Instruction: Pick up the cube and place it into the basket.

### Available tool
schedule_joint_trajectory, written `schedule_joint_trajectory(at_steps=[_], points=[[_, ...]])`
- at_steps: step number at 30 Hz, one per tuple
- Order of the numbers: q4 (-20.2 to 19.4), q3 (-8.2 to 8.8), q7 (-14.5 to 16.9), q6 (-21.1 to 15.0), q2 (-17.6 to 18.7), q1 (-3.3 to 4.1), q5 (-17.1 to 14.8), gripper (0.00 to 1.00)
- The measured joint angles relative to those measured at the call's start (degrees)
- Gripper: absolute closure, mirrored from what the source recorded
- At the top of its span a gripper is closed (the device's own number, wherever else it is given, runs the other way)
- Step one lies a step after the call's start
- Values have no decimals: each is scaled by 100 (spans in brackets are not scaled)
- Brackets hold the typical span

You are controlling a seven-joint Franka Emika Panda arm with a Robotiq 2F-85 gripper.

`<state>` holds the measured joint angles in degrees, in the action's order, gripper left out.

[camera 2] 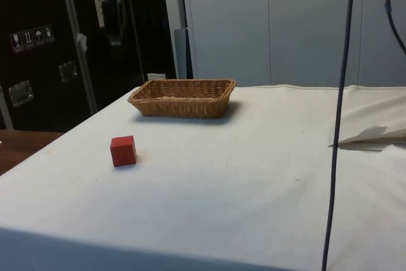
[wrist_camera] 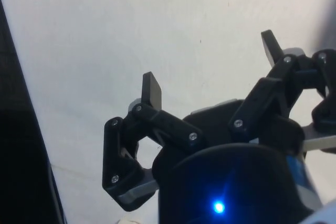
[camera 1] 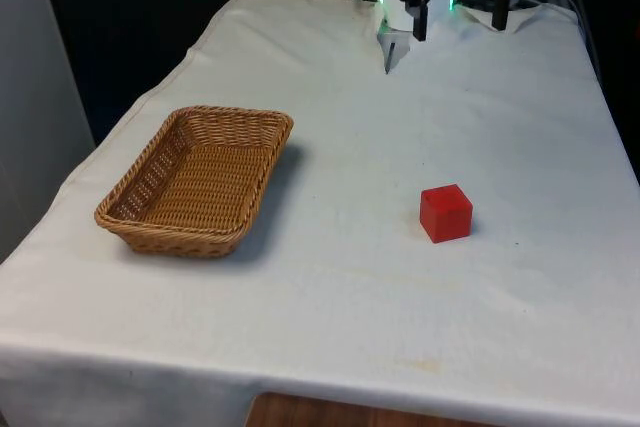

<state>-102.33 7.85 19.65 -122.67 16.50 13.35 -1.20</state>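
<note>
While I had the black two-finger gripper [wrist_camera: 212, 69] hanging with its fingers spread wide and nothing between them over the white cloth [camera 1: 400, 277] at the table's far end, the small red cube [camera 1: 445, 213] sat well apart from the brown woven wicker basket [camera 1: 195, 180], toward the front view's right.

The table [camera 1: 330, 287] is viewed lengthwise and from above in the front view, with the basket [camera 1: 195, 179] as landmark at the front view's left. In the side view, the table [camera 2: 254, 188] is viewed from a low position across its width, and the basket [camera 2: 183, 97] lies at the far edge. Basket and cloth surface are shared by both views. In the wrist view, the cloth is viewed closely, downward past the jaws.
</note>
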Motion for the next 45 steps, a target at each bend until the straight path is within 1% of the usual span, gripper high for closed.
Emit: schedule_joint_trajectory(at_steps=[4, 5, 7, 11, 13, 17, 35, 45], points=[[46, 0, 126, -29, 69, 0, -17, 0], [92, 0, 206, -46, 120, -6, -34, 0], [160, 0, 269, -46, 195, -6, -57, 0], [367, 0, 361, -46, 407, -6, -86, 0], [367, 0, 361, -46, 407, -6, -86, 0], [521, -11, 430, -34, 567, -6, -92, 0], [567, -80, 441, -92, 796, -6, -143, 0], [561, -149, 418, -143, 934, 0, -166, 0]])
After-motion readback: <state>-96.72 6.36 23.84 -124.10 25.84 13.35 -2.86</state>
